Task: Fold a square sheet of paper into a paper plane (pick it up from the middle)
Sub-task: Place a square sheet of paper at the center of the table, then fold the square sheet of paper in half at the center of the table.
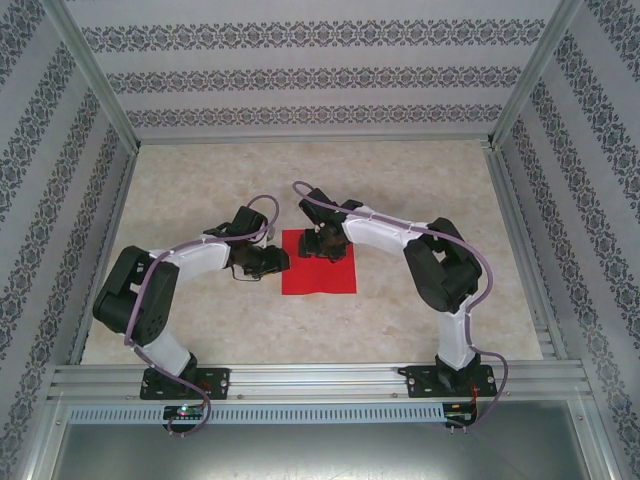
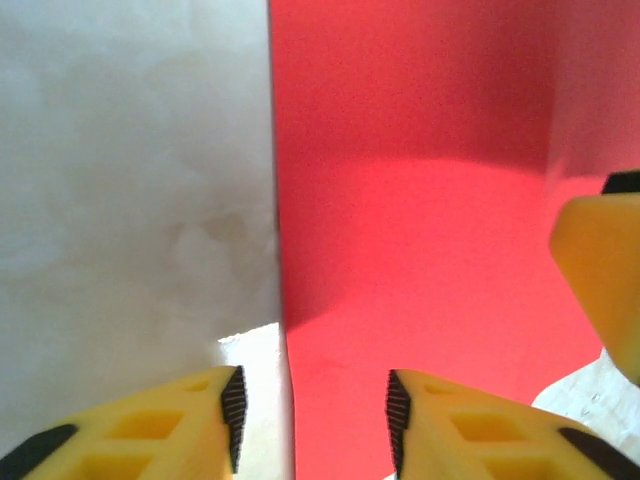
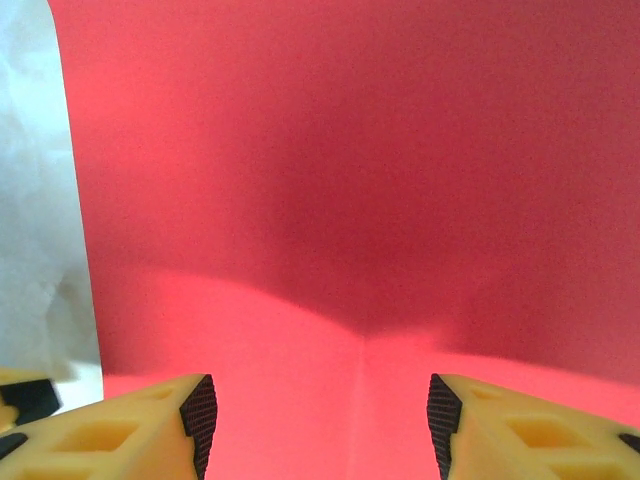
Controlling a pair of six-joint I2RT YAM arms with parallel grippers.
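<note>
The square sheet of paper point(image 1: 322, 278) is bright red and lies flat in the middle of the table. My left gripper point(image 1: 277, 261) is at its left edge. In the left wrist view the left gripper point(image 2: 312, 425) is open, and the paper point(image 2: 420, 200) has its edge running between the jaws without touching either pad. My right gripper point(image 1: 322, 244) is over the sheet's far part. In the right wrist view the right gripper point(image 3: 320, 425) is open just above the paper point(image 3: 350, 200), which shows a faint straight crease.
The pale marbled table point(image 1: 200, 200) is ringed by patterned walls and aluminium posts. A metal rail point(image 1: 320, 380) carrying both arm bases runs along the near edge. A yellow finger of the right gripper point(image 2: 600, 270) stands close at the right of the left wrist view.
</note>
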